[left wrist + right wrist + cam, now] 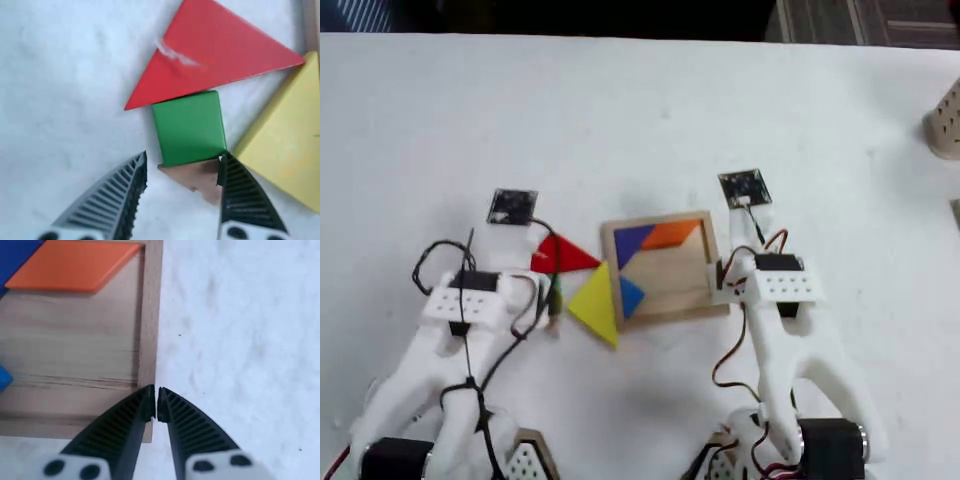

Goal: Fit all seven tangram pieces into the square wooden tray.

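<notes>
While left fingers (120, 192) gape at the green square (189, 127), right fingers (125, 425) are closed — at the tray (150, 315) rim.

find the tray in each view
high view: tray at centre.
left wrist view: wood strip past the red triangle's tip, likely the tray's rim.
right wrist view: tray corner at the shut tool.
shared landmark: orange piece, high and right wrist views.
</notes>
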Controlling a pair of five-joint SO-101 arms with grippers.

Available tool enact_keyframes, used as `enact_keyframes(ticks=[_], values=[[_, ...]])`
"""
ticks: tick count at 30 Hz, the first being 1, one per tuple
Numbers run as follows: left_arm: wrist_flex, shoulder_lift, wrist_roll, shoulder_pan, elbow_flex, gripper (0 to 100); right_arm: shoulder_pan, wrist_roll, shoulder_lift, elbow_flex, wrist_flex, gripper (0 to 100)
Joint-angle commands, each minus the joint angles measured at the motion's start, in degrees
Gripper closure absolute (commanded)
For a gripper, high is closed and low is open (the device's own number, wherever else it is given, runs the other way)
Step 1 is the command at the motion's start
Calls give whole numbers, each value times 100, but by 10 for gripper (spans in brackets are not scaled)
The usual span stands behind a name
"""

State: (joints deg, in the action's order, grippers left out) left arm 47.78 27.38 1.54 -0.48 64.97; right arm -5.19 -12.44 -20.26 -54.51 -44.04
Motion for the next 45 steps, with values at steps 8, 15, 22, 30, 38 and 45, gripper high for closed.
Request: enact_keyframes(ticks=[8,15,22,30,38,45], values=[[756,321,1424,681,-580,749,-31,-53,-207,132,66,981],[888,-101,2549,708,-624,579,-48,-53,-207,132,84,981],[1152,-154,2382,259,-712,654,-48,-53,-207,132,84,981],[1046,-356,1626,479,-668,746,-57,-53,-207,141,92,981],[1046,-1868,1609,347,-1521,731,-66,-53,-207,141,92,981],[1029,-2070,1618,-101,-1864,732,-66,-53,-207,141,92,981]])
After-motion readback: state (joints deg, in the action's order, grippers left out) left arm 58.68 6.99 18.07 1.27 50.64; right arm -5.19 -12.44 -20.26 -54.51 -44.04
